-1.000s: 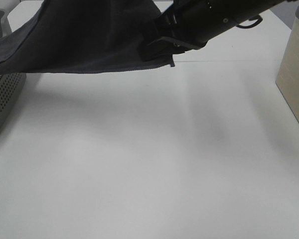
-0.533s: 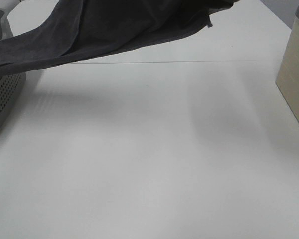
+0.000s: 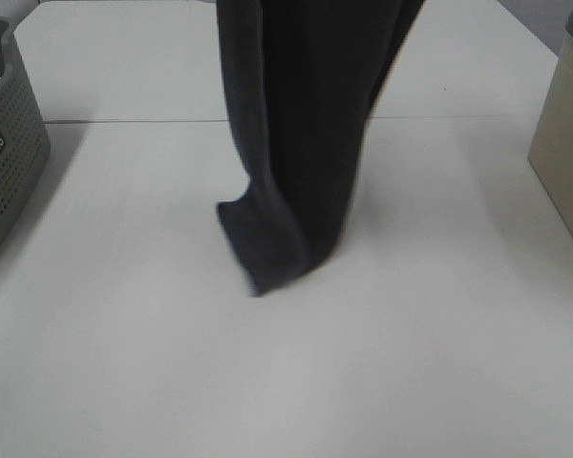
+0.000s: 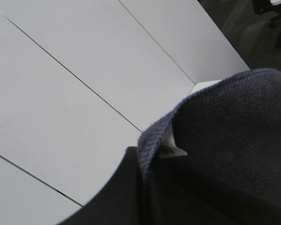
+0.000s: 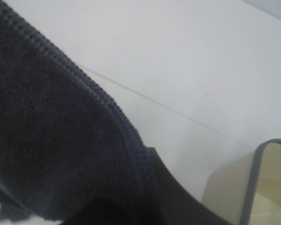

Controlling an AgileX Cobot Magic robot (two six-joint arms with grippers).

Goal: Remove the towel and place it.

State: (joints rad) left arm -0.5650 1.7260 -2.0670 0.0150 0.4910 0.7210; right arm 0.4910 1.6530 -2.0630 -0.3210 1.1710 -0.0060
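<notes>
The dark navy towel hangs straight down from above the top edge of the high view, bunched into a narrow column. Its lower end curls just above or on the white table near the middle; I cannot tell which. Neither gripper shows in the high view. In the left wrist view a hemmed towel corner with a small white label fills the near side and hides the fingers. In the right wrist view the towel's hemmed edge lies right against the camera and also hides the fingers. Both grippers appear to hold it up high.
The grey perforated basket stands at the left edge of the table. A beige box with a grey rim stands at the right edge and also shows in the right wrist view. A seam line crosses the table at the back.
The towel was stretched from the basket toward the upper right. It has come off the basket, been lifted, and now hangs vertically over the table's middle. The right arm has left the view.
</notes>
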